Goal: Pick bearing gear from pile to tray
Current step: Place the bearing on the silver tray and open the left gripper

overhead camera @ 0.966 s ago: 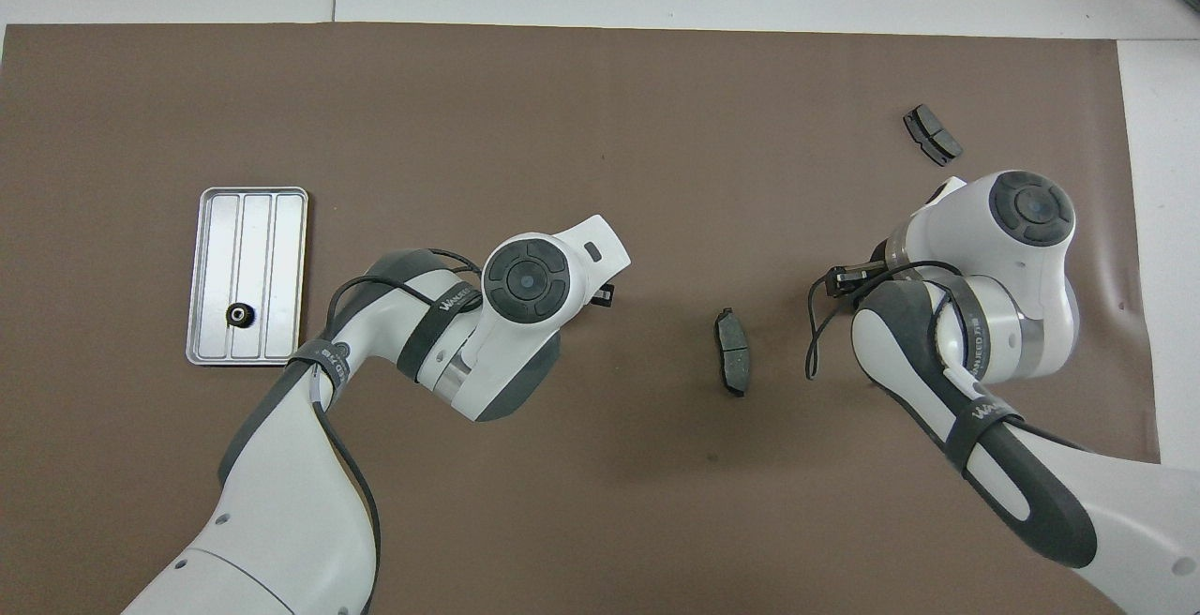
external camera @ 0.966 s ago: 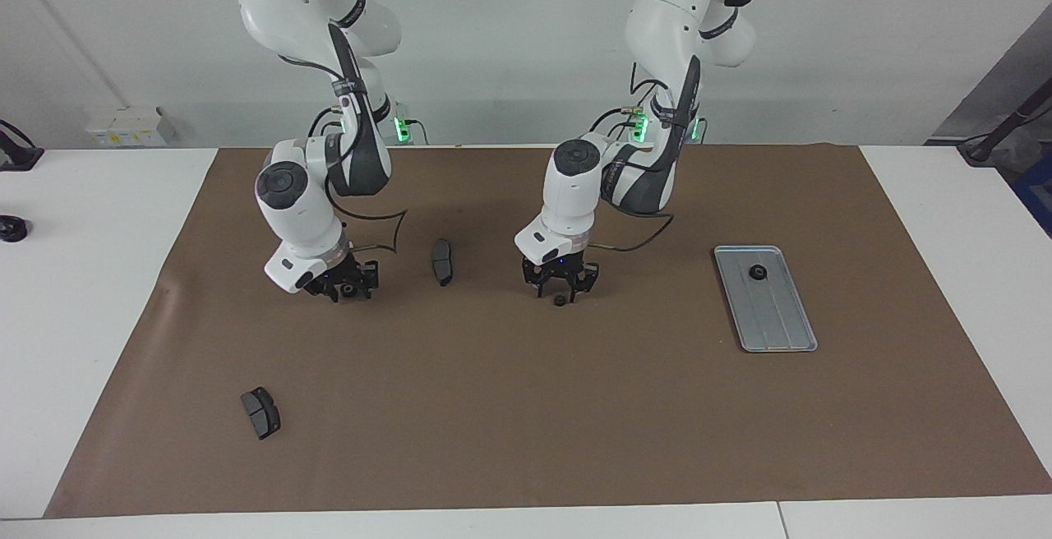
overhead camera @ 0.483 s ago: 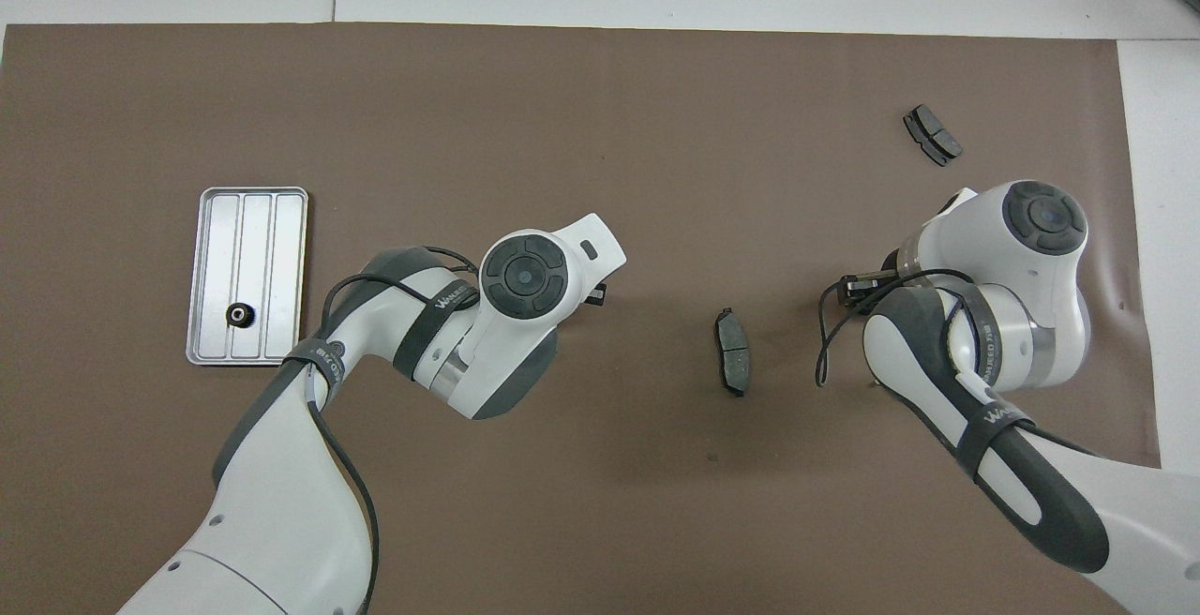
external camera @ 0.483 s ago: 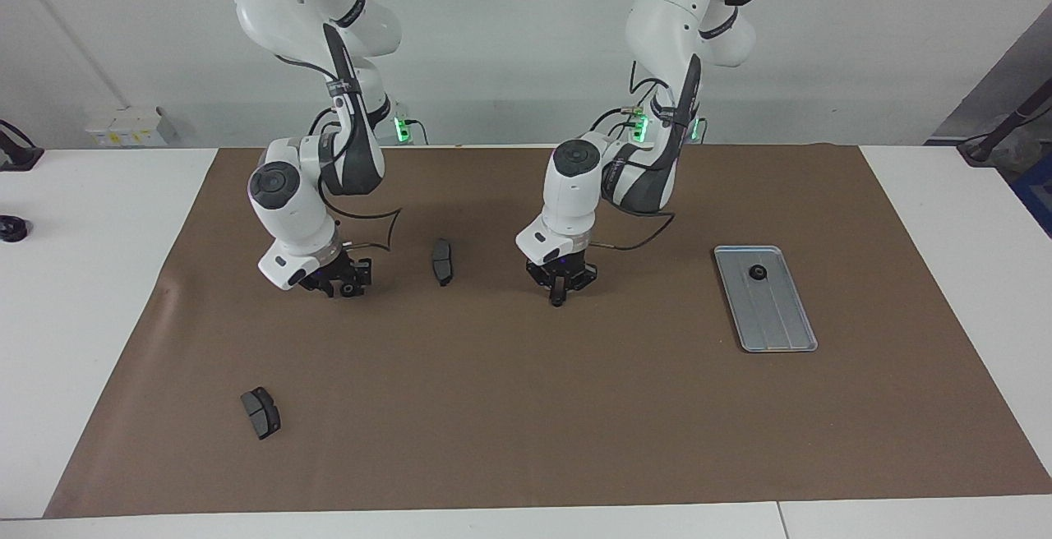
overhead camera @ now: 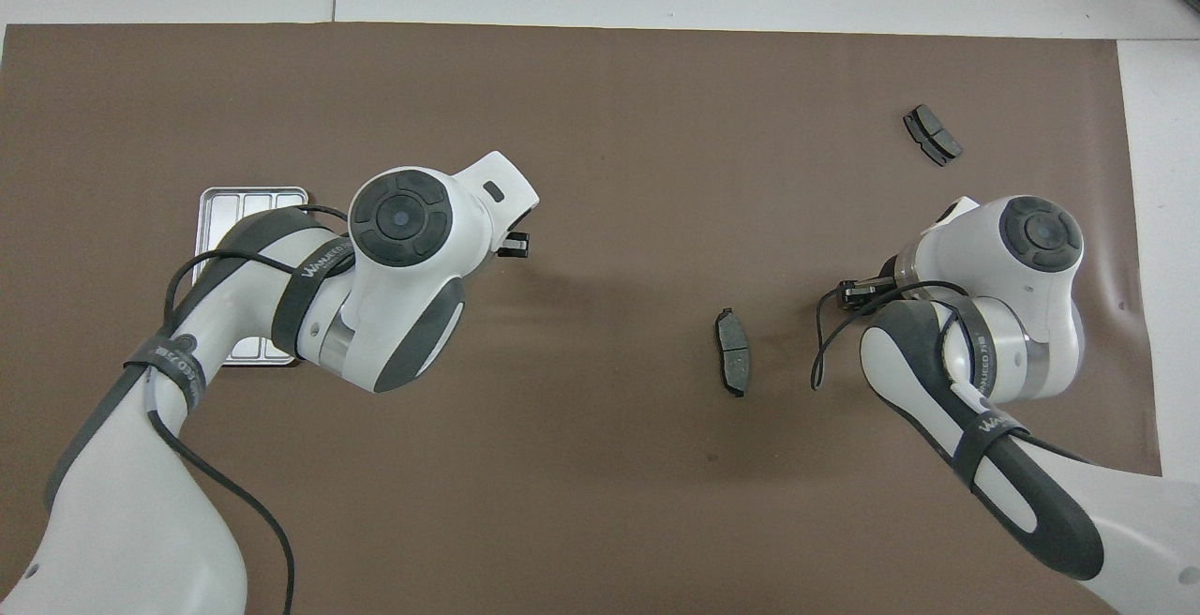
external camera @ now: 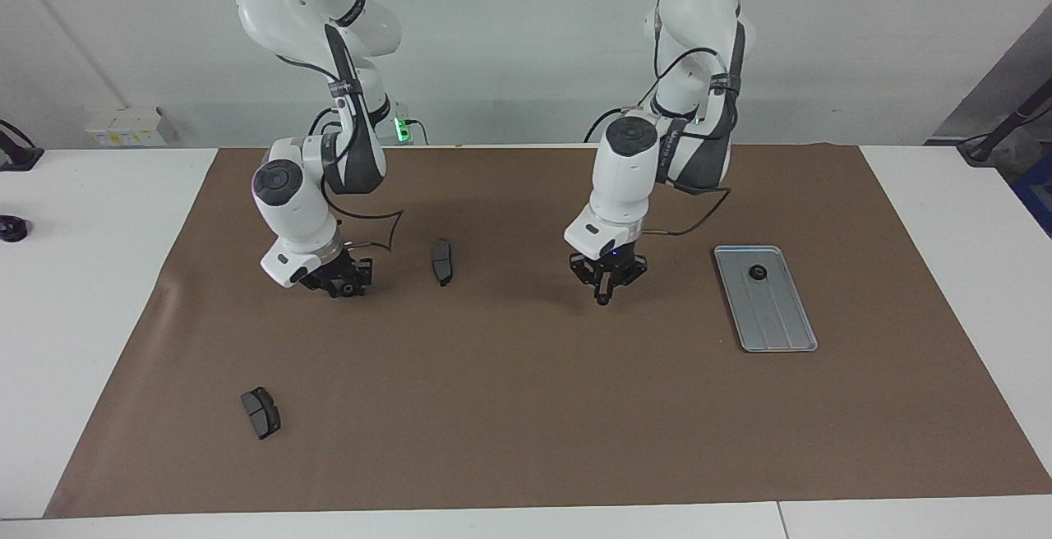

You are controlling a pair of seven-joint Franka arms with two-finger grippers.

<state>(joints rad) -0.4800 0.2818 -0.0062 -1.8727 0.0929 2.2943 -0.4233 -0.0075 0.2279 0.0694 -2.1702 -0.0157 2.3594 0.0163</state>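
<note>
Closed tight, the left gripper [external camera: 604, 296] hangs in the air over the brown mat [external camera: 526, 407], fingertips meeting around a small black gear [external camera: 603, 300] that shows as a dark knob at their very end. It is raised above bare mat, between the tray and the brake pad lying mid-table. From above, the left arm's wrist covers most of that gripper; only a bit of black finger [overhead camera: 514, 245] sticks out past the white housing.

Whether the right gripper [external camera: 343, 284] is open or closed cannot be told — its black fingers sit low over the mat toward the right arm's end of the table, with a dark round shape among them that may be a gear or part of the gripper itself. In the overhead view only its dark tip [overhead camera: 855, 291] pokes out beside the wrist.

On the mat, the silver tray [external camera: 777, 321] lies toward the left arm's end, and one black gear [external camera: 757, 272] already rests in it, near the end closest to the robots. A dark brake pad [external camera: 442, 260] lies between the two grippers. A second brake pad [external camera: 260, 412] lies farther from the robots, toward the right arm's end — well apart from everything else.
</note>
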